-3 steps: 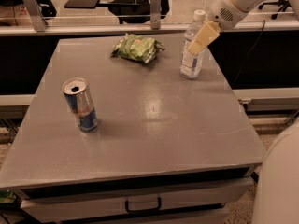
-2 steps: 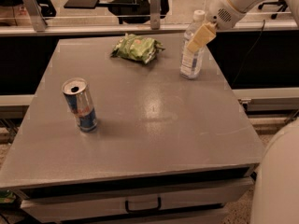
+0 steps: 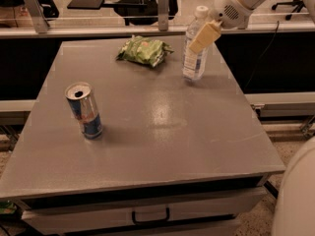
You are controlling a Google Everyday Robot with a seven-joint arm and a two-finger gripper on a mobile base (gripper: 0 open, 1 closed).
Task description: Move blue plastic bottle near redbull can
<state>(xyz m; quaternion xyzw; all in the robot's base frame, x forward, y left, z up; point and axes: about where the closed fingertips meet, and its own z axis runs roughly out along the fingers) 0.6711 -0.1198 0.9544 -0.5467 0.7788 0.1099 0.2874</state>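
The blue plastic bottle (image 3: pixel 193 63), clear with a white cap and a white-and-blue label, stands at the far right of the grey table (image 3: pixel 162 132). My gripper (image 3: pixel 201 37) comes in from the upper right and is shut on the bottle's upper half, with one beige finger (image 3: pixel 205 34) across its front. The bottle's base is at or just above the tabletop. The redbull can (image 3: pixel 84 111), silver and blue with an open top, stands upright at the table's left, well apart from the bottle.
A green snack bag (image 3: pixel 145 50) lies at the table's far middle, left of the bottle. A drawer with a handle (image 3: pixel 150 215) is under the front edge. My white base (image 3: pixel 298 195) is at the lower right. Desks and chairs stand behind.
My gripper and the bottle have shifted a little to the left together. The can and the snack bag have not moved.
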